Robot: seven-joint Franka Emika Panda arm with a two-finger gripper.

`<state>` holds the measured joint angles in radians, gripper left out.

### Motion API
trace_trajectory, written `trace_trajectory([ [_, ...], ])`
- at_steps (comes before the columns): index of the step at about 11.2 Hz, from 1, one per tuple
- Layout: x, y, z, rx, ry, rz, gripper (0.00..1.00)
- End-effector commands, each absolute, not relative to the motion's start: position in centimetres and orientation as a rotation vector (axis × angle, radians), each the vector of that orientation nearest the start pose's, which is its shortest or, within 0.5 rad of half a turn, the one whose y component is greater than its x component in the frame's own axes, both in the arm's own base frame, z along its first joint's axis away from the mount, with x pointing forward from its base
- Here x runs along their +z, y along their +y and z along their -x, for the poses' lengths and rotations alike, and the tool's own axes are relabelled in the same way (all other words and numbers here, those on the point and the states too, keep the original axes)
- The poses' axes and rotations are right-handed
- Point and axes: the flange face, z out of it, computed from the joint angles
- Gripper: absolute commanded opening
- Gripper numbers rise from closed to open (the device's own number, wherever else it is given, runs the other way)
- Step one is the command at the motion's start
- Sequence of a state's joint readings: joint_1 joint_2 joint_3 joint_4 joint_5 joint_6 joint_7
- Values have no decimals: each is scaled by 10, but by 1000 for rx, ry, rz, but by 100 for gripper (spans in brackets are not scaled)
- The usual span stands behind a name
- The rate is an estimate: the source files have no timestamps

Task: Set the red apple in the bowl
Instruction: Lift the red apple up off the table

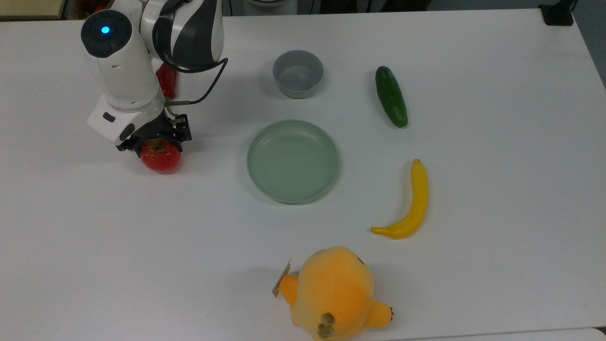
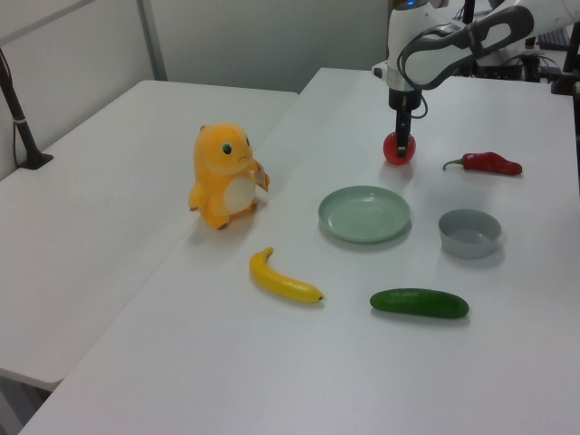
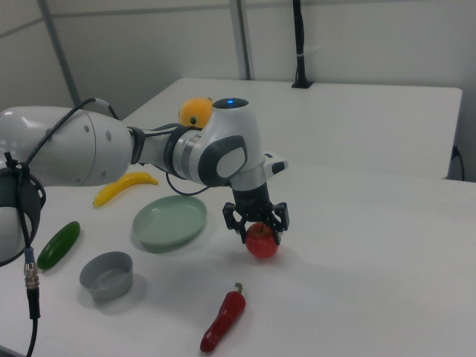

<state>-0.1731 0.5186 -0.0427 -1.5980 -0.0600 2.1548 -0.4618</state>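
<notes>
The red apple (image 1: 161, 159) (image 2: 399, 154) (image 3: 262, 245) rests on the white table at the top view's left. My gripper (image 1: 157, 143) (image 3: 258, 232) points straight down over it, closed on it, with a finger against each side of the apple's upper half. The grey bowl (image 1: 285, 88) (image 2: 468, 239) (image 3: 106, 281) stands with nothing in it at the top view's upper middle, well to the right of the apple.
A pale green plate (image 1: 292, 161) lies right of the apple and below the bowl in the top view. A red chili (image 1: 166, 80) (image 3: 223, 318) lies under the arm, behind the apple. A cucumber (image 1: 391, 96), a banana (image 1: 414, 203) and an orange plush toy (image 1: 334, 293) sit farther right.
</notes>
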Motion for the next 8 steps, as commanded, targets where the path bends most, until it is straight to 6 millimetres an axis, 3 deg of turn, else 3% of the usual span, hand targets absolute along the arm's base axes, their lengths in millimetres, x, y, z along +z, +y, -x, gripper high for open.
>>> trace_trajectory([
  [1,348,-147,-671,-52,-476,3203,18],
  [3,365,-141,-668,-27,-476,3193,18],
  [8,439,-119,-650,-24,-501,3180,19],
])
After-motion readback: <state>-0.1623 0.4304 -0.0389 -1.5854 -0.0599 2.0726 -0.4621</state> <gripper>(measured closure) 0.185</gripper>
